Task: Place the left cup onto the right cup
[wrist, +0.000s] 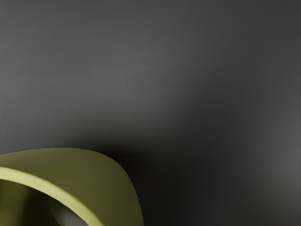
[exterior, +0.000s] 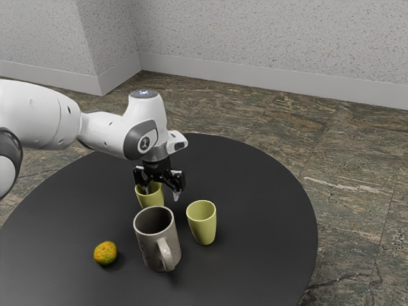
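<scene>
Gripper: fingers spread apart, clamped on nothing, poised at the rim of the left cup. That olive cup stands upright directly beneath it. Right cup: olive, upright, near the gripper. Grey mug: just in front of the left cup. Orange fruit: farther off. All rest on a black round table.

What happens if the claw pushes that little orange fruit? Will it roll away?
Probably. The fruit looks rounded with no flat side, so it would likely roll on the smooth table. Its lumpy shape might make it wobble instead of rolling straight. It is smaller than the cups, so it is probably light and easy to nudge.
</scene>
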Controlling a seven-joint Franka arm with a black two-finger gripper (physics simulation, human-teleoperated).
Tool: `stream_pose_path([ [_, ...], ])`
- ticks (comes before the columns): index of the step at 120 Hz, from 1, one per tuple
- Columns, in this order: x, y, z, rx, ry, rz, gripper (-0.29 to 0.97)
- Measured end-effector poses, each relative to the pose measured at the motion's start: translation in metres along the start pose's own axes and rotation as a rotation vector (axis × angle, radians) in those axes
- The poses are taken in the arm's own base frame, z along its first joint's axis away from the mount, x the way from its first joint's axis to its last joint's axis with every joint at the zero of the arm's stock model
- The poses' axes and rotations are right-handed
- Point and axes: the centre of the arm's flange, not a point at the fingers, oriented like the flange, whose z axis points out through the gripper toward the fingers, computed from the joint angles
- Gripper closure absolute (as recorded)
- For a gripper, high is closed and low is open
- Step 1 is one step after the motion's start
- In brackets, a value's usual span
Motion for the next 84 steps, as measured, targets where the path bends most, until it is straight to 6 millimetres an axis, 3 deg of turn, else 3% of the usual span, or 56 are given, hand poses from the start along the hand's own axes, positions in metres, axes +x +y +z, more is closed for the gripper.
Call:
stream_pose_path([
  [37,0.0002,0.0014,-0.0049,-0.008,0.018,-0.008,0.62],
  [58,-0.0025,0.0011,-0.0021,-0.006,0.010,-0.013,0.73],
  [84,-0.0034,-0.0027,-0.0002,0.000,0.004,-0.026,0.77],
])
